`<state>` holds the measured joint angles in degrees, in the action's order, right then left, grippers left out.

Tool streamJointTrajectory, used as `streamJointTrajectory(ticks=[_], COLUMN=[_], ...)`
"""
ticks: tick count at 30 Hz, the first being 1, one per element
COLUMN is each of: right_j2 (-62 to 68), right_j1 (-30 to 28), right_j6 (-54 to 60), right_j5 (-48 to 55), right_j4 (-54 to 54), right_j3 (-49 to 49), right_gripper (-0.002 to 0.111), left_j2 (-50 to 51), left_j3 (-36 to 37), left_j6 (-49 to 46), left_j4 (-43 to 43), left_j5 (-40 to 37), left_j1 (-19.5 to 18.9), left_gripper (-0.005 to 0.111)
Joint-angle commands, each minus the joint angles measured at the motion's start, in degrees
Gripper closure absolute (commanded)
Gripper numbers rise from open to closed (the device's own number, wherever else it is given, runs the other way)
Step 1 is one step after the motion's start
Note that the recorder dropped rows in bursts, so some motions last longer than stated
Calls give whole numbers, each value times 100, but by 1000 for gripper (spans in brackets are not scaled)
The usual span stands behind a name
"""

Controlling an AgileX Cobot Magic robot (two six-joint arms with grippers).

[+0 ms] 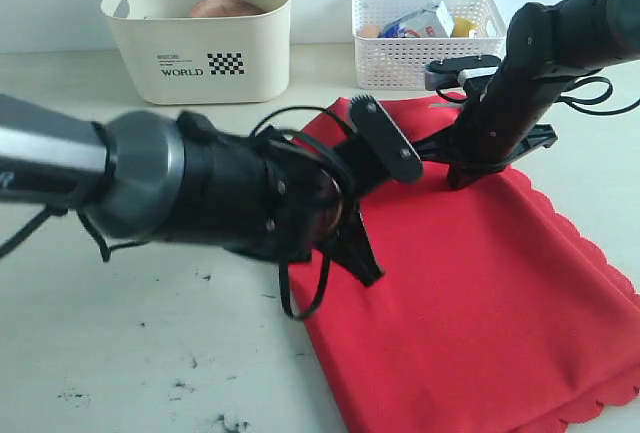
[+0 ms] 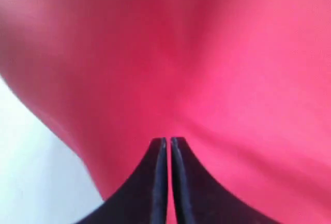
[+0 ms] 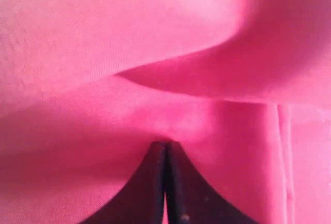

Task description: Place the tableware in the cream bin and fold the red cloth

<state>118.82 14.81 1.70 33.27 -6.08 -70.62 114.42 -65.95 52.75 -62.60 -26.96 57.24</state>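
Observation:
The red cloth [image 1: 480,293] lies on the table from the middle to the front right, its scalloped edge along the right side. My left gripper [image 1: 368,271] comes down on the cloth's left edge. In the left wrist view the left gripper [image 2: 166,140] is shut, with the red cloth [image 2: 217,69] beyond its fingers. My right gripper [image 1: 458,181] stands on the cloth's far part. In the right wrist view the right gripper [image 3: 165,144] is shut on nothing, with a puckered fold of cloth [image 3: 129,43] beyond its fingertips. The cream bin [image 1: 200,43] stands at the back left with a brown wooden plate [image 1: 225,7] inside.
A white lattice basket [image 1: 425,48] at the back, right of the bin, holds a blue-white milk carton [image 1: 420,23] and food. Bare pale table [image 1: 150,353] with dark scuff marks lies left of the cloth.

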Motion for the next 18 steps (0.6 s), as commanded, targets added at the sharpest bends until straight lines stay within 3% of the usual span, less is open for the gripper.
streamJointTrajectory(ticks=[1,6,10,14,18], right_j2=[254,364,476,556,545], right_j1=[-16,-16,-16,-16,-16], right_j6=[40,69,79,82,82], right_j5=[-36,-167,-187,-261,-261], right_j4=[71,71,71,71,71], right_j3=[49,49,49,49,49], right_gripper=[108,108,108,108,108], left_j2=[457,937,994,749,372], left_j3=[-420,-875,-966,-966,-966], left_j6=[170,351,340,-57,-699], left_j4=[-117,-5,505,843,1365], left_j5=[971,624,-79,-545,-293], left_j1=[-1047,-1850,-2300,-2347,-2064], left_gripper=[102,102,102,102,102])
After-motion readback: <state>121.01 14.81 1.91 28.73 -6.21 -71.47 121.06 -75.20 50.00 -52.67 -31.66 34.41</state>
